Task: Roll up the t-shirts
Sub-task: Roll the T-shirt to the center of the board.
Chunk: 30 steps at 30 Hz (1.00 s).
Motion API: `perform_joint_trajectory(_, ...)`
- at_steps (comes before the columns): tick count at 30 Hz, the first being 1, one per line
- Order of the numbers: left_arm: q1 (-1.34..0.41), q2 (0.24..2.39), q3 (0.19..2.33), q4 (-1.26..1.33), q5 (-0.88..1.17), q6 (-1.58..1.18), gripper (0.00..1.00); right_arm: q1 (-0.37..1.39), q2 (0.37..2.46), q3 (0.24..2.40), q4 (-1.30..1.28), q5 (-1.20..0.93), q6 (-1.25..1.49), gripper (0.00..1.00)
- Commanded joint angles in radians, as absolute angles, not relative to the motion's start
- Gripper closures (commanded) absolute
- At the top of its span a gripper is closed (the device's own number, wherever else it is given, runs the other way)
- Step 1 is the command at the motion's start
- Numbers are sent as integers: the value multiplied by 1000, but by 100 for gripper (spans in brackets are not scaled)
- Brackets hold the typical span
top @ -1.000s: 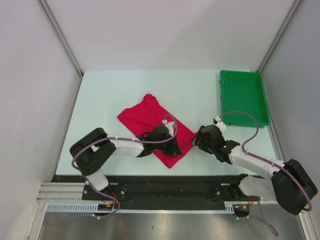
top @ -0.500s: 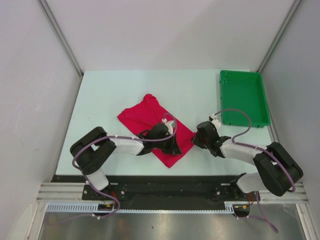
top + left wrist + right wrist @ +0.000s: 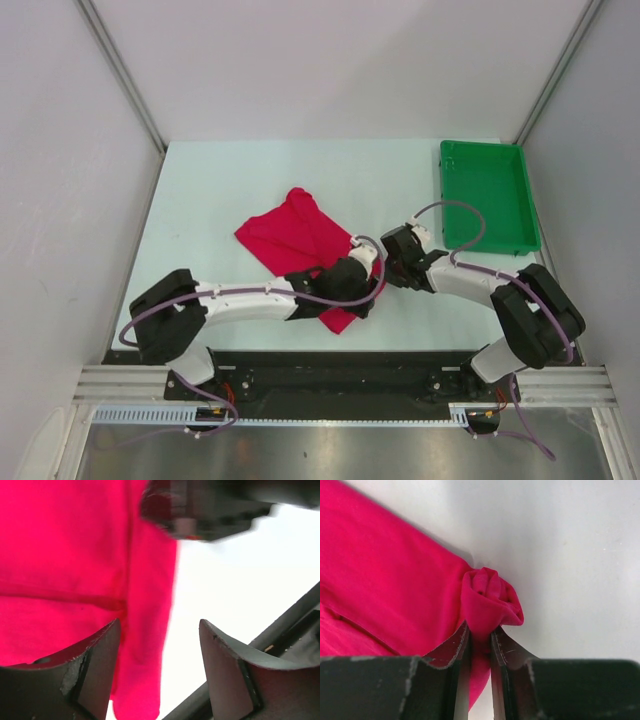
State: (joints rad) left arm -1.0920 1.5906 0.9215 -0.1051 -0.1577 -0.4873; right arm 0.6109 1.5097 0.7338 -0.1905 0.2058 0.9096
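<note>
The crimson t-shirt [image 3: 292, 240] lies folded into a long strip, running diagonally across the middle of the table. My left gripper [image 3: 358, 298] stands open over its near right end; in the left wrist view the red cloth [image 3: 75, 570] lies under and between the spread fingers [image 3: 95, 675]. My right gripper [image 3: 388, 272] is shut on the strip's right edge. In the right wrist view its fingers [image 3: 461, 645] pinch a bunched, curled-up knob of the t-shirt [image 3: 487, 602].
A green plastic tray [image 3: 447, 190] sits at the table's back right corner. The black rail of the arm bases [image 3: 330, 365] runs along the near edge. Grey walls close in left and right.
The left gripper let go of the cloth, opened, and rose a little. The right gripper moved left to the shirt's edge and shut on it.
</note>
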Motion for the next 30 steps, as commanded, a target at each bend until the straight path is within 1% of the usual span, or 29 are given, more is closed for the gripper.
perform_joint_trajectory(1, -1224, 1588, 985, -187, -477, -345, 31, 604, 1555, 759, -250, 210, 888, 82)
perform_joint_trajectory(5, -1328, 1650, 1015, -198, -716, -285, 31, 606, 1563, 769, -258, 207, 884, 82)
perform_joint_trajectory(6, -1344, 1669, 1019, -195, -744, -270, 31, 603, 1565, 770, -258, 206, 884, 82)
perform_joint_trajectory(8, -1379, 1712, 1029, -195, -794, -261, 32, 603, 1568, 773, -259, 199, 884, 83)
perform_joint_trajectory(11, -1408, 1758, 1040, -189, -811, -241, 35, 600, 1575, 775, -262, 196, 884, 83)
perform_joint_trajectory(15, -1416, 1830, 1086, -259, -891, -265, 37, 598, 1577, 776, -262, 192, 887, 83)
perform_joint_trajectory(18, -1417, 1861, 1098, -275, -908, -264, 39, 595, 1575, 776, -259, 190, 887, 83)
perform_joint_trajectory(21, -1417, 1896, 1108, -290, -916, -261, 51, 595, 1575, 776, -259, 189, 887, 83)
perform_joint_trajectory(22, -1414, 1907, 1114, -296, -920, -268, 61, 597, 1575, 776, -259, 189, 885, 83)
perform_joint_trajectory(23, -1411, 1913, 1117, -301, -914, -273, 68, 597, 1574, 776, -259, 187, 882, 82)
perform_joint_trajectory(24, -1410, 1917, 1118, -304, -905, -282, 74, 597, 1574, 776, -258, 187, 881, 80)
perform_joint_trajectory(25, -1404, 1914, 1114, -301, -896, -288, 85, 595, 1569, 776, -258, 187, 879, 73)
perform_joint_trajectory(26, -1399, 1905, 1108, -295, -855, -293, 89, 597, 1563, 776, -259, 187, 877, 68)
perform_joint_trajectory(27, -1391, 1872, 1097, -282, -829, -302, 95, 597, 1559, 776, -259, 190, 873, 61)
perform_joint_trajectory(28, -1375, 1849, 1069, -246, -798, -307, 98, 597, 1542, 776, -261, 196, 868, 44)
perform_joint_trajectory(29, -1362, 1818, 1051, -221, -705, -313, 100, 600, 1531, 776, -265, 201, 868, 37)
perform_joint_trajectory(30, -1347, 1787, 1033, -200, -651, -328, 100, 598, 1520, 775, -270, 206, 867, 32)
